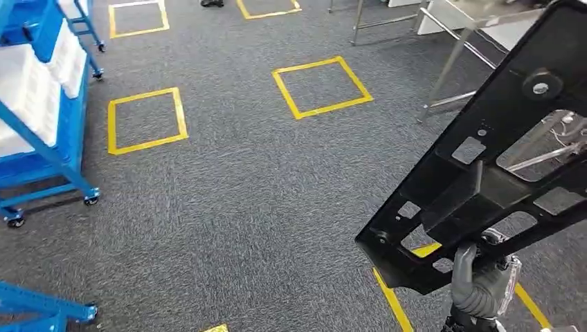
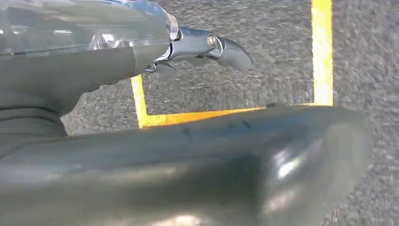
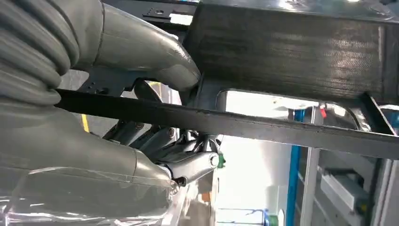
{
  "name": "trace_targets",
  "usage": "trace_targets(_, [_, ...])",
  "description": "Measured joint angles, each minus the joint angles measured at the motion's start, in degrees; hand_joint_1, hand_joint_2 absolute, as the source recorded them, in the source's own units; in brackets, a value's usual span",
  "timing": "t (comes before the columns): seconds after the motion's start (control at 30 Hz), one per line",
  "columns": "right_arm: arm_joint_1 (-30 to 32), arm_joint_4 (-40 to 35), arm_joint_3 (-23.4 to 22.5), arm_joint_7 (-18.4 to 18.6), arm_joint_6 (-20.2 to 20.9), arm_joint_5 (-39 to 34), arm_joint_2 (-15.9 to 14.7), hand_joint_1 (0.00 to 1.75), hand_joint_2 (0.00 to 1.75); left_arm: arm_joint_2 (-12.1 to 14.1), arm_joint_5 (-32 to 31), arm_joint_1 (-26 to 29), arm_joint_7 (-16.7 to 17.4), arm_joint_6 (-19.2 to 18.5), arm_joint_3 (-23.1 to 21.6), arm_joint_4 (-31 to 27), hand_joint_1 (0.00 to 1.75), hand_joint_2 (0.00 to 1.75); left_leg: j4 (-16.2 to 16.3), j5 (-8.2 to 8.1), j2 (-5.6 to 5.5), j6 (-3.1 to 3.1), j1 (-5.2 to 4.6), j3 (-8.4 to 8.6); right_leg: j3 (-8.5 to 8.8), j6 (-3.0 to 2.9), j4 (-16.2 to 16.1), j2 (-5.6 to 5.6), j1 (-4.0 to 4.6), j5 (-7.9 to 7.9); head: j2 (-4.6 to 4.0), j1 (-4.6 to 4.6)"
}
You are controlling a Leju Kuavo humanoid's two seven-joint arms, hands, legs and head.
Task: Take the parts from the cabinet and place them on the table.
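A large black flat part (image 1: 484,173) with cut-out windows and a raised rib rises tilted at the right of the head view. My right hand (image 1: 481,280) grips its lower edge from below. In the right wrist view the thumb (image 3: 141,44) presses on the part's thick black bar (image 3: 287,47) while darker fingers (image 3: 188,162) curl under its thin rail. My left hand (image 2: 141,117) hangs over the grey carpet, its dark fingers (image 2: 211,44) stretched out with nothing in them. A metal table (image 1: 477,21) stands at the far right.
A blue wheeled cabinet (image 1: 41,117) with white trays stands at the left, and another blue frame (image 1: 41,304) at the lower left. Yellow tape squares (image 1: 322,86) mark the grey carpet. Metal table legs (image 1: 443,76) stand behind the part.
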Motion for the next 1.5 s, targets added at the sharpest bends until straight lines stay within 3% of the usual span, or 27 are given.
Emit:
trace_targets(0.13, [0.14,-0.09,0.02,0.11,0.33,0.18,0.15,1.75,1.75,-0.07,-0.24,-0.16,0.02,-0.22,-0.20,0.00,0.00,0.00,-0.31,-0.50,1.97,-1.34,-0.03,0.88,-0.10,-1.31,-0.03,2.46,0.74,0.12,0.00,0.00])
trace_targets(0.17, [0.19,-0.31,0.02,0.15,0.46,0.26,0.20,1.75,1.75,-0.09,-0.37,-0.25,0.00,-0.26,-0.24,0.00,0.00,0.00,-0.18,-1.00,2.45,-1.84,-0.18,0.89,0.59,-1.92,-0.91,3.28,-0.04,0.62,0.00,-0.02])
trace_targets(0.23, [-0.02,-0.41,0.04,0.13,0.61,0.42,0.33,1.75,1.75,-0.07,-0.46,-0.21,-0.02,-0.33,-0.31,0.00,0.00,0.00,4.57,-3.96,-2.41,-2.01,0.25,-0.60,0.96,-2.45,-1.25,4.05,0.01,0.85,0.00,-0.07])
trace_targets(0.3, [-0.06,-0.41,0.33,0.17,0.70,0.50,0.53,1.75,1.75,-0.04,-0.48,-0.11,-0.02,-0.44,-0.37,0.00,0.00,0.00,14.03,-8.35,-4.20,-2.20,0.44,-5.22,0.90,-2.68,-1.22,5.47,0.12,0.78,0.00,-0.07])
trace_targets(0.33, [-0.06,-0.39,0.42,0.20,0.70,0.55,0.52,1.75,1.75,-0.04,-0.48,0.00,-0.02,-0.48,-0.37,0.00,0.00,0.00,17.71,-9.26,-4.40,-2.30,0.43,-7.19,0.88,-2.74,-1.15,6.30,0.19,0.74,0.00,-0.07])
trace_targets(0.37, [-0.05,-0.33,0.44,0.22,0.70,0.59,0.55,1.75,1.75,-0.04,-0.55,0.04,-0.02,-0.57,-0.42,0.00,0.00,0.00,18.32,-8.57,-4.42,-2.28,0.44,-7.80,0.90,-2.74,-1.05,7.16,0.24,0.74,0.00,-0.07])
trace_targets(0.4, [-0.06,-0.33,0.46,0.24,0.72,0.65,0.55,1.75,1.75,-0.04,-0.57,0.17,0.02,-0.65,-0.42,0.00,0.00,0.00,16.04,-6.48,-4.46,-2.21,0.45,-7.07,0.94,-2.70,-0.90,8.13,0.24,0.68,0.00,-0.07])
trace_targets(0.47, [-0.08,-0.33,0.48,0.26,0.74,0.70,0.55,1.75,1.75,0.02,-0.61,0.18,0.02,-0.72,-0.42,0.00,0.00,0.00,6.61,-0.87,-5.55,-1.93,0.53,-3.21,1.10,-2.40,-0.54,9.77,0.21,0.48,0.00,-0.07])
trace_targets(0.5, [-0.10,-0.33,0.57,0.26,0.76,0.77,0.55,1.75,1.75,0.11,-0.66,0.23,0.02,-0.74,-0.42,0.00,0.00,0.00,2.00,0.96,-8.17,-1.72,0.65,-1.43,0.98,-2.16,-0.29,10.32,0.12,0.31,0.00,-0.04])
trace_targets(0.53, [-0.34,-0.26,0.63,0.26,0.76,0.79,0.53,1.75,1.75,0.22,-0.63,0.32,0.02,-0.74,-0.42,0.07,0.00,0.00,0.65,0.14,-10.22,-1.70,0.82,-1.13,0.57,-1.83,0.31,10.88,0.47,0.11,0.00,-0.04])
trace_targets(0.67, [-0.55,-0.17,0.74,0.44,0.61,1.05,0.52,1.75,1.75,0.15,-0.59,-0.37,0.13,-0.63,-0.44,0.07,0.00,0.00,0.18,0.73,-7.73,-0.33,0.60,-0.73,-0.03,-0.09,-0.06,13.21,-0.07,0.51,0.00,-0.04])
trace_targets(0.73, [-0.91,-0.15,0.74,0.46,0.50,1.05,0.52,1.75,1.75,0.17,-0.55,-0.33,0.20,-0.44,-0.44,0.07,0.00,0.00,-0.46,1.08,-6.16,0.39,0.57,-0.51,-1.49,0.12,3.18,6.98,0.03,-1.88,0.00,-0.02])
trace_targets(0.77, [-1.35,-0.15,0.74,0.50,0.50,1.05,0.50,1.75,1.75,0.20,-0.55,-0.14,0.22,-0.42,-0.42,0.07,0.00,0.00,-0.44,1.06,-5.29,0.42,0.44,-0.59,-3.82,0.50,7.72,5.47,-0.08,-4.41,0.00,-0.02])
trace_targets(0.83, [-1.44,0.02,0.79,0.52,0.50,1.05,0.50,1.75,1.75,0.20,-0.52,0.02,0.44,-0.28,-0.42,0.07,0.00,0.00,-0.41,0.87,-3.67,0.53,0.29,-0.67,-8.25,1.00,16.36,4.94,-0.39,-7.70,0.00,-0.02])
trace_targets(0.87, [-1.48,0.20,0.79,0.63,0.41,1.05,0.48,1.75,1.75,0.20,-0.52,-0.01,0.57,-0.26,-0.44,0.07,0.00,0.00,-0.39,0.78,-2.87,0.48,0.28,-0.65,-9.12,1.16,17.87,4.83,-0.50,-7.42,0.00,-0.02])
trace_targets(0.9, [-1.55,0.31,0.79,0.74,0.35,1.05,0.42,1.75,1.75,0.20,-0.52,-0.08,0.63,-0.26,-0.44,0.07,0.00,0.00,-0.39,0.66,-2.13,0.37,0.27,-0.54,-8.47,1.22,16.51,4.71,-0.52,-6.02,0.00,-0.02])
trace_targets(0.97, [-1.91,0.37,0.79,0.96,-0.26,1.05,0.26,1.75,1.75,0.17,-0.55,-0.34,0.87,-0.26,-0.44,0.07,0.00,0.00,-0.39,0.30,-0.77,0.17,0.27,-0.08,-3.39,0.98,6.91,3.55,-0.47,-1.00,0.00,-0.02])
trace_targets(1.0, [-2.19,0.39,0.79,0.98,-0.44,1.05,0.13,1.75,1.75,0.17,-0.57,-0.46,0.98,-0.26,-0.44,0.07,0.00,0.00,-0.39,0.10,-0.17,-0.08,0.21,0.28,-0.36,0.65,1.66,1.37,-0.25,0.95,0.00,-0.02])
trace_targets(1.03, [-2.64,0.46,0.79,1.07,-0.61,1.05,0.00,1.75,1.75,0.17,-0.57,-0.49,1.07,-0.18,-0.46,0.07,0.00,0.00,-0.32,-0.19,0.29,-0.47,-0.18,0.48,0.34,-0.01,-0.04,-0.48,0.51,-0.03,0.00,-0.02])
trace_targets(1.17, [-3.16,0.79,0.90,1.53,-1.66,0.92,-0.63,1.75,1.75,0.09,-0.85,-1.14,1.44,1.03,-0.79,0.07,0.00,0.00,-0.52,-0.75,2.59,-1.62,-0.24,1.30,0.08,-1.50,-0.37,2.43,0.76,0.26,0.00,-0.02])
trace_targets(1.2, [-3.15,0.81,0.92,1.62,-1.64,0.94,-0.68,1.75,1.75,0.11,-0.94,-1.31,1.46,1.11,-0.85,0.04,0.00,0.00,-0.01,-1.35,1.40,-2.05,0.09,1.26,0.65,-1.94,-0.87,3.02,0.04,0.61,0.00,-0.02])
trace_targets(1.23, [-3.42,0.83,0.94,1.64,-1.64,0.92,-0.72,1.75,1.75,0.11,-0.98,-1.30,1.46,1.16,-0.90,0.04,0.00,0.00,2.39,-2.83,-1.82,-2.29,0.17,0.30,0.65,-2.31,-0.93,3.66,-0.02,0.67,0.00,-0.04])
trace_targets(1.27, [-3.76,0.98,0.96,1.64,-1.64,0.92,-0.83,1.75,1.75,0.11,-0.98,-1.29,1.49,1.16,-0.94,0.04,0.00,0.00,6.54,-5.07,-3.50,-2.39,0.28,-1.70,0.60,-2.50,-0.92,4.18,0.07,0.63,0.00,-0.07])
trace_targets(1.33, [-3.93,1.20,1.11,1.64,-1.64,0.92,-0.83,1.75,1.75,0.13,-0.98,-1.15,1.55,1.18,-1.07,0.04,0.00,0.00,16.44,-9.14,-4.44,-2.61,0.28,-6.73,0.58,-2.74,-0.87,5.65,0.22,0.55,0.00,-0.07])
trace_targets(1.37, [-3.92,1.40,1.11,1.64,-1.64,0.92,-0.85,1.75,1.75,0.11,-0.98,-1.10,1.55,1.18,-1.18,0.04,0.00,0.00,19.11,-9.23,-4.45,-2.60,0.28,-8.37,0.62,-2.75,-0.80,6.62,0.27,0.54,0.00,-0.07])
trace_targets(1.4, [-3.93,1.55,1.11,1.66,-1.66,0.92,-0.85,1.75,1.75,0.11,-0.98,-0.96,1.60,1.22,-1.31,0.04,0.00,0.00,18.51,-7.92,-4.46,-2.54,0.28,-8.41,0.72,-2.75,-0.73,7.44,0.28,0.52,0.00,-0.07])
trace_targets(1.5, [-3.93,1.55,1.11,1.66,-1.66,0.92,-0.85,1.75,1.75,0.11,-0.98,-0.96,1.60,1.22,-1.31,0.04,0.00,0.00,18.51,-7.92,-4.46,-2.54,0.28,-8.41,0.72,-2.75,-0.73,7.44,0.28,0.52,0.00,-0.07])
